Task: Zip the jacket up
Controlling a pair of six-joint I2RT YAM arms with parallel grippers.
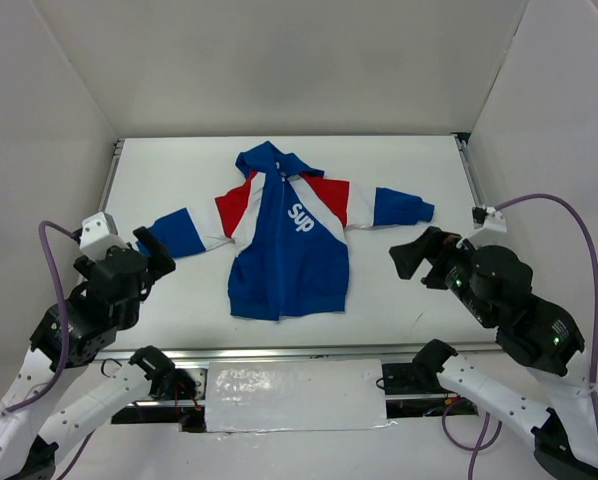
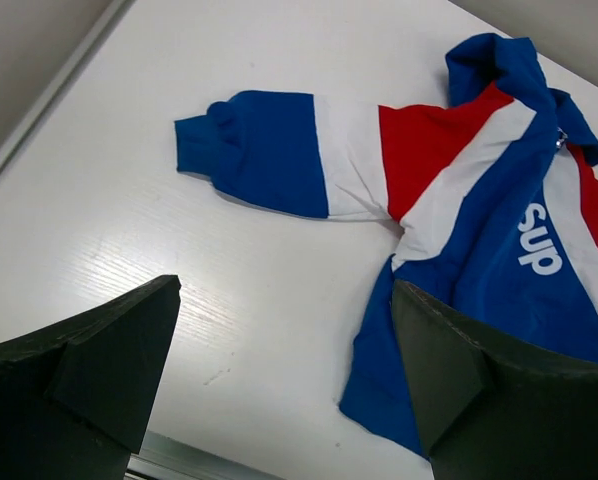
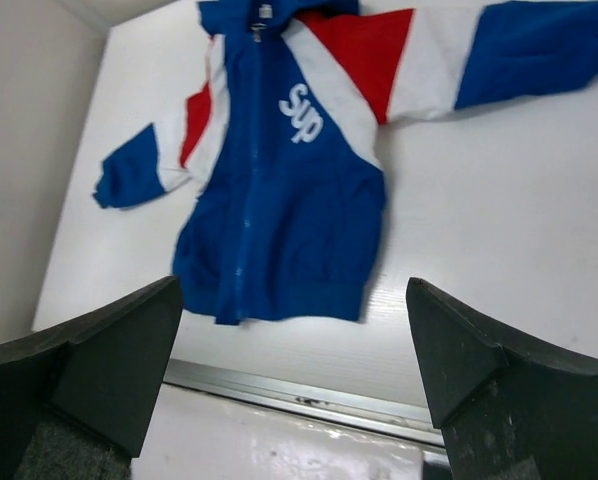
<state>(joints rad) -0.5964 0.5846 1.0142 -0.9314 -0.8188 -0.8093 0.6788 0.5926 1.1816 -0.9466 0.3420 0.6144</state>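
You're looking at a white table (image 1: 179, 300) boxed in by plain white walls: a back wall (image 1: 279, 60), a left panel (image 1: 29, 120) and a right panel (image 1: 569, 100). The light is even and soft. A metal rail (image 1: 279, 353) lines the near edge — below it sits a silvery, crinkled strip (image 1: 294, 395).

The only readable text is "Sup", on the chest of the jacket (image 1: 289, 265).

The white lettering (image 1: 299, 215) has a capital S followed by a small u and p. It sits on the royal blue front panel just beside the zipper line, below the red and white shoulder stripes. It reads tilted in the top view, and it is legible in both wrist views, though softer in the right one.
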